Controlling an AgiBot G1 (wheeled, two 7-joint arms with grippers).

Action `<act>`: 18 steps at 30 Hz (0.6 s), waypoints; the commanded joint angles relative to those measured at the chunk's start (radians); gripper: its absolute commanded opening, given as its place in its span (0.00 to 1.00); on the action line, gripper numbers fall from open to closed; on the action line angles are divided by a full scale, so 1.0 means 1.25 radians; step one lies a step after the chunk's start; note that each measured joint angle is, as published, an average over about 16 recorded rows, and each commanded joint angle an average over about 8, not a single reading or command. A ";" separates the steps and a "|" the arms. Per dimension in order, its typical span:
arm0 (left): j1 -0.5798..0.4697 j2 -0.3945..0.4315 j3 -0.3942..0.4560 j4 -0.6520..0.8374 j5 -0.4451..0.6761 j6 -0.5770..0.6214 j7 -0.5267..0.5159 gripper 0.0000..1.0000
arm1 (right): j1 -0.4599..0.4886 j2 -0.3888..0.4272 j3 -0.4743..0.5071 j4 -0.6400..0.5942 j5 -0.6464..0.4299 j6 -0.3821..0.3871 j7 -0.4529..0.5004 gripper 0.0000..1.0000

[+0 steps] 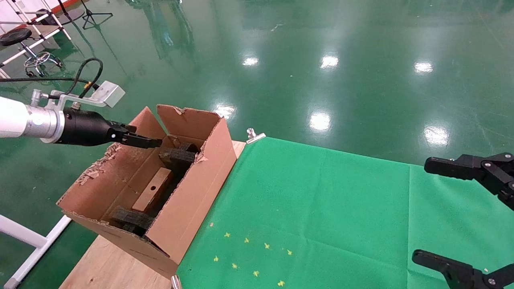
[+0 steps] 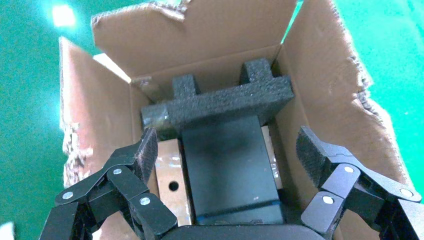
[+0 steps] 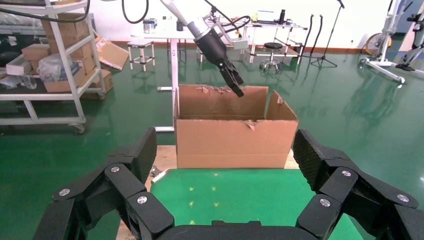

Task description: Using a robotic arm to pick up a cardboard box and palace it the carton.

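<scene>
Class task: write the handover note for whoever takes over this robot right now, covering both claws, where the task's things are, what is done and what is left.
Left claw: open, empty, above the carton.
Right claw: open, empty, parked over the green cloth.
Cardboard box: lying inside the carton between the black foam pieces.
Done: box is in the carton.
Left: draw the left arm clear.

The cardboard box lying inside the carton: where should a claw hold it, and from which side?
Probably from above, across the narrow width of the cardboard box. It lies flat in the carton, holed face up, black foam at its ends. The open left claw hangs over it.
</scene>
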State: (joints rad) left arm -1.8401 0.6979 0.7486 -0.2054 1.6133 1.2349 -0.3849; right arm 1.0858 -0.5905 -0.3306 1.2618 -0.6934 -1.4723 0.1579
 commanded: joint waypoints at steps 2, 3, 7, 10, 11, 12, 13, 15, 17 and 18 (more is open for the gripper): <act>0.020 -0.002 -0.012 -0.027 -0.023 0.006 0.005 1.00 | 0.000 0.000 0.000 0.000 0.000 0.000 0.000 1.00; 0.031 -0.003 -0.019 -0.043 -0.035 0.010 0.008 1.00 | 0.000 0.000 0.000 0.000 0.000 0.000 0.000 1.00; 0.073 -0.008 -0.045 -0.103 -0.085 0.025 0.019 1.00 | 0.000 0.000 0.000 0.000 0.000 0.000 0.000 1.00; 0.105 -0.012 -0.064 -0.148 -0.121 0.036 0.027 1.00 | 0.000 0.000 0.000 0.000 0.000 0.000 0.000 1.00; 0.116 -0.013 -0.071 -0.164 -0.134 0.039 0.030 1.00 | 0.000 0.000 0.000 0.000 0.000 0.000 0.000 1.00; 0.127 -0.014 -0.078 -0.179 -0.147 0.043 0.033 1.00 | 0.000 0.000 0.000 0.000 0.000 0.000 0.000 1.00; 0.138 -0.016 -0.085 -0.194 -0.159 0.047 0.036 1.00 | 0.000 0.000 0.000 0.000 0.000 0.000 0.000 1.00; 0.160 -0.018 -0.098 -0.225 -0.184 0.054 0.041 1.00 | 0.000 0.000 0.000 0.000 0.000 0.000 0.000 1.00; 0.182 -0.021 -0.111 -0.256 -0.210 0.062 0.047 1.00 | 0.000 0.000 0.000 0.000 0.000 0.000 0.000 1.00; 0.193 -0.022 -0.118 -0.271 -0.222 0.066 0.050 1.00 | 0.000 0.000 0.000 0.000 0.000 0.000 0.000 1.00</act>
State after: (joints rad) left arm -1.5996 0.6707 0.6014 -0.5437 1.3362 1.3166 -0.3230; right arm 1.0859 -0.5905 -0.3309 1.2617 -0.6932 -1.4722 0.1578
